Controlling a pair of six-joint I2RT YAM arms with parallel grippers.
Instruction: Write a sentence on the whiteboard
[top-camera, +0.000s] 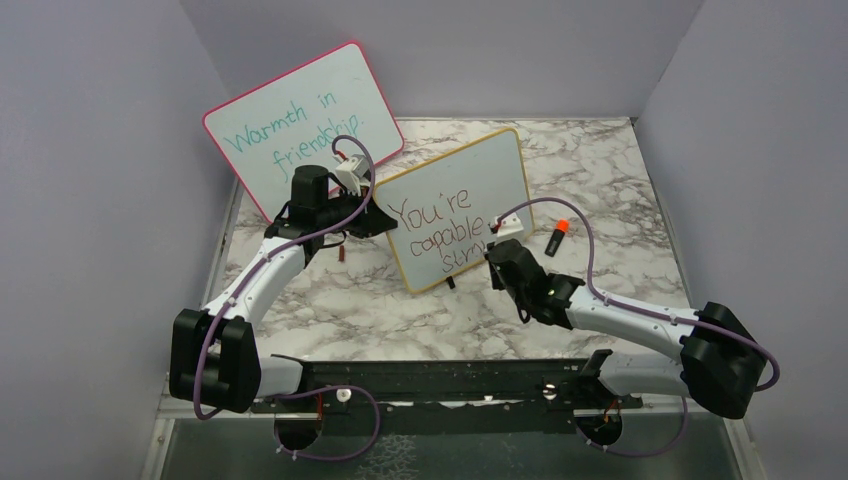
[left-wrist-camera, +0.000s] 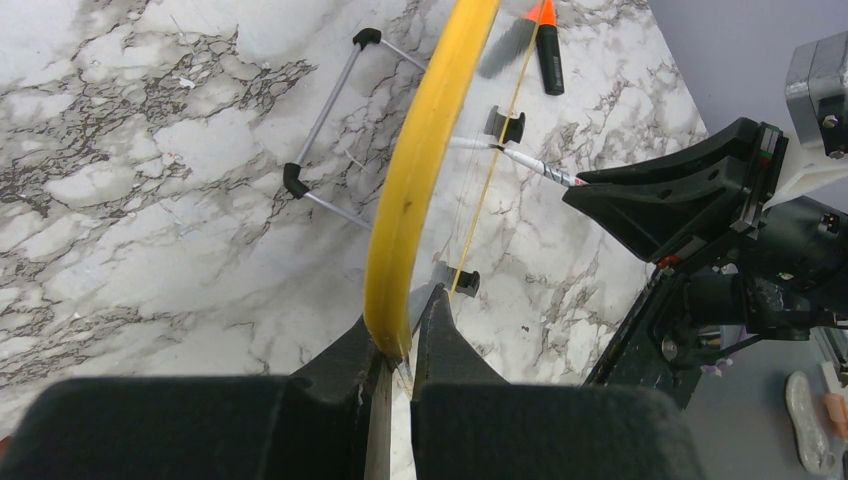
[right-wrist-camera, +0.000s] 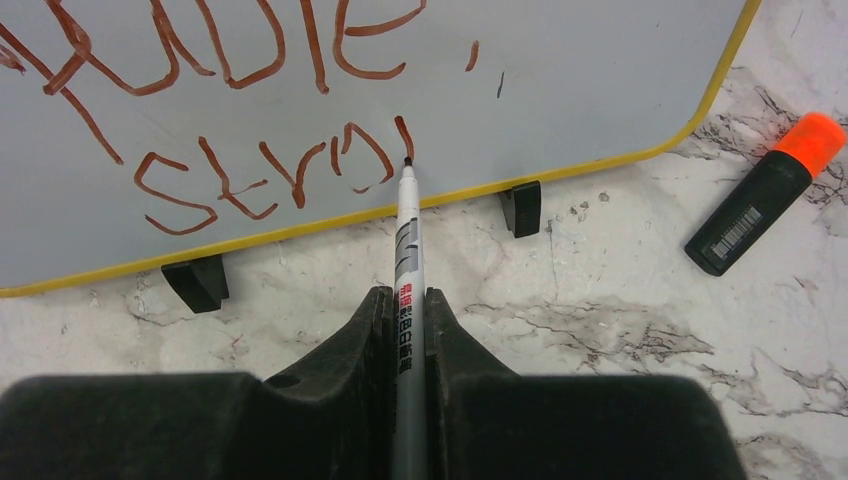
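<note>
The whiteboard with the yellow frame stands tilted on black feet in the middle of the table. My left gripper is shut on its left edge; in the left wrist view the frame runs up from between the jaws of the left gripper. The sentence reads "You're capable" with "stro" and one more short stroke below it. My right gripper is shut on a grey marker pen. The pen's tip touches the board at the foot of that last stroke.
A larger pink-framed board with teal writing leans behind, at the back left. A black marker with an orange cap lies on the marble right of the whiteboard. Grey walls close in on both sides. The board's wire stand rests behind it.
</note>
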